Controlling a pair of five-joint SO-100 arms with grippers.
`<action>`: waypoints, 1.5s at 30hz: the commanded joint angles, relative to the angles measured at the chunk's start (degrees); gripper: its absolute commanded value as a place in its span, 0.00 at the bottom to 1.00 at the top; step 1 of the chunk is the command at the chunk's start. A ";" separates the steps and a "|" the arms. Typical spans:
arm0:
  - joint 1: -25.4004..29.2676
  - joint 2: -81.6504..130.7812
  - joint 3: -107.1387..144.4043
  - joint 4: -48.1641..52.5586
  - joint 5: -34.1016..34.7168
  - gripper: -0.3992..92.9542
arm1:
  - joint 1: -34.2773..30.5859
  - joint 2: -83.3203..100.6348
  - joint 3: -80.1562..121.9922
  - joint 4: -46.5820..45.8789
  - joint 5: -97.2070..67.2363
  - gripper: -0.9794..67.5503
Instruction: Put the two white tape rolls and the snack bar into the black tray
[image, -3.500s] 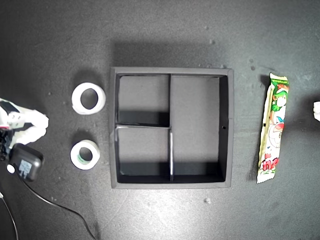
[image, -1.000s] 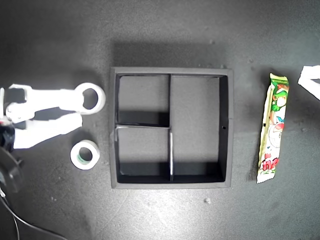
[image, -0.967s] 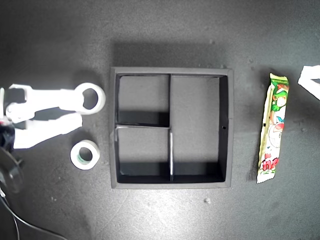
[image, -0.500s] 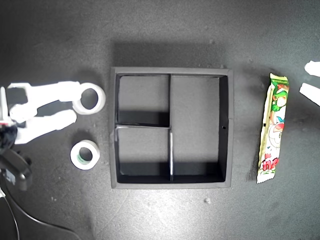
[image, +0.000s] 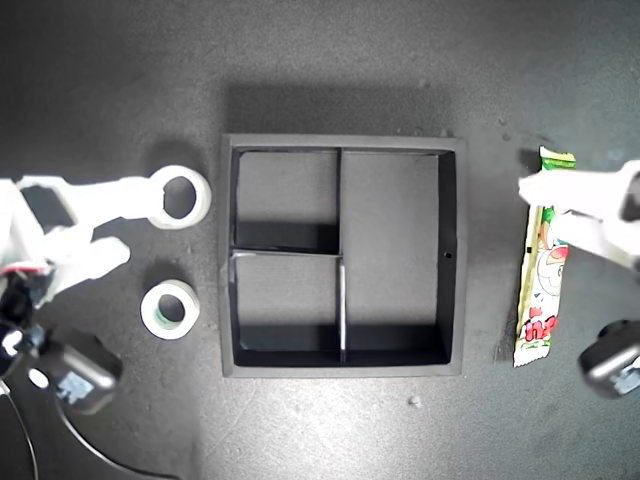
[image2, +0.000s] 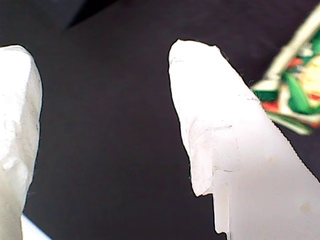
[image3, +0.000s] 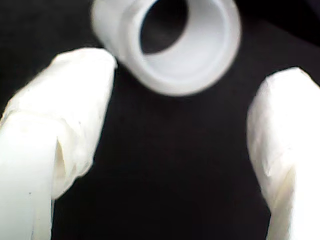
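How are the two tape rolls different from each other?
The plain white tape roll looks wider than the greenish tape roll, with a bigger hole. The plain one is all white; the other has a green tint inside. My second gripper has a fingertip touching the plain roll, while nothing touches the greenish one. Both are rings lying flat outside the black tray.

A dark matte tabletop (image: 330, 60) flecked with pale crumbs (image: 414, 401).
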 joint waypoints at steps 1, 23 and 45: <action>1.58 -4.92 -3.60 0.97 -0.70 0.24 | -1.85 -4.31 -7.29 8.17 -0.18 0.28; 0.44 -29.09 -9.14 -4.92 0.70 0.23 | -11.78 -5.27 0.88 14.94 5.80 0.38; -3.96 -38.23 -8.79 -13.36 3.52 0.22 | -9.40 -14.85 13.80 -6.50 3.69 0.36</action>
